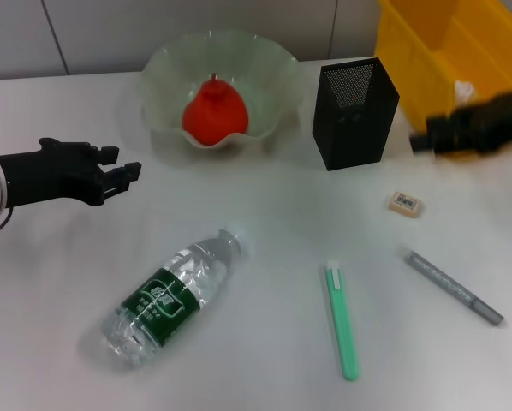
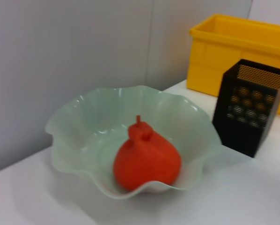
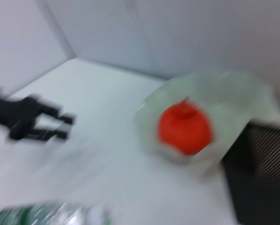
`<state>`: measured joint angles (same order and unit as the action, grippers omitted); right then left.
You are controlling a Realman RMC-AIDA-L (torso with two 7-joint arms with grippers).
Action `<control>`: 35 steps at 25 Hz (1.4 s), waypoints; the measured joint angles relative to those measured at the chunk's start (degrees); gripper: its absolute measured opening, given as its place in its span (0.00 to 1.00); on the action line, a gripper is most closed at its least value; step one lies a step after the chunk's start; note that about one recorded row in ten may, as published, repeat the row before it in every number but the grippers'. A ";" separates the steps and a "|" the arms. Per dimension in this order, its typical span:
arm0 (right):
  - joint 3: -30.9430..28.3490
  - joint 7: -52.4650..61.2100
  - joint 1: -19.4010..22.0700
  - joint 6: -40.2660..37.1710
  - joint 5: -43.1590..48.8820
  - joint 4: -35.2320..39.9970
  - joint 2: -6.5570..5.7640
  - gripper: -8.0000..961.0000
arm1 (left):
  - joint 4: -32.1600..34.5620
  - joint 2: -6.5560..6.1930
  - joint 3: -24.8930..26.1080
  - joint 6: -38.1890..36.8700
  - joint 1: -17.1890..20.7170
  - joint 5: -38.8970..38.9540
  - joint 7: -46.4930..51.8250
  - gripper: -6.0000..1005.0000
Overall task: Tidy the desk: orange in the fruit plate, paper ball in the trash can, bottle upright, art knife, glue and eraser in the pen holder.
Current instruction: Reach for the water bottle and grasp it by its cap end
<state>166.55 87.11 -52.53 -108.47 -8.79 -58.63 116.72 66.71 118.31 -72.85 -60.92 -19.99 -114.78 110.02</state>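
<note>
Nearest me in the head view, the bottle lies on its side; the art knife, a grey pen and the eraser lie right of it. My left gripper hovers released, left of the fruit plate holding the orange. My right gripper blurs at the trash can; grip unreadable.

Left wrist view: orange in plate, pen holder beside.

Right wrist view: bottle still down. I judge standing it up comes next.
</note>
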 joint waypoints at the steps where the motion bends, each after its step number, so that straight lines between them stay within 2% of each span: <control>1: 0.00 0.00 0.00 0.00 0.00 0.00 0.00 0.55 | 0.36 0.00 -0.01 -0.71 0.13 -0.03 0.54 0.39; 4: -0.04 -5.97 4.36 -1.82 -1.09 5.22 -1.31 0.55 | 0.85 -0.01 -0.01 -2.07 0.28 -0.30 1.86 0.39; 9: -0.03 -13.85 8.60 -5.16 -0.14 6.49 -1.13 0.55 | 1.22 0.04 -0.58 -5.70 -0.99 -2.93 8.19 0.39; 17: -0.08 -20.80 10.98 -7.41 0.02 6.12 -1.02 0.55 | 1.18 0.17 -2.43 -8.06 -3.85 -3.81 16.15 0.40; 22: -0.09 -25.43 11.18 -6.54 -0.24 6.19 -1.52 0.68 | 1.79 0.21 -6.51 -7.99 -6.33 -6.32 21.96 0.40; 24: -0.09 -26.64 11.04 -5.75 -0.33 6.14 -1.73 0.74 | 2.77 0.40 -10.36 -7.03 -7.65 -9.68 25.84 0.40; 28: -0.09 -27.24 11.70 -4.00 -1.47 6.71 -1.70 0.74 | 4.34 0.42 -13.21 -6.13 -8.18 -12.07 29.15 0.40; 32: -0.08 -27.90 13.58 -0.16 -4.08 10.14 -1.55 0.74 | 6.19 0.21 -13.11 -7.13 -8.99 -12.87 31.51 0.40; 34: -0.08 -27.41 13.74 1.56 -3.70 12.18 -1.76 0.74 | 6.57 0.06 -12.32 -8.45 -10.34 -14.34 32.62 0.40; 35: -0.09 -27.18 13.68 2.08 -3.41 12.81 -1.77 0.74 | 6.67 0.09 -11.52 -10.12 -12.47 -17.20 33.73 0.40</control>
<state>166.46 59.93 -38.85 -106.40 -12.21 -45.81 114.95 73.38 118.40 -84.37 -71.04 -32.45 -131.98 143.75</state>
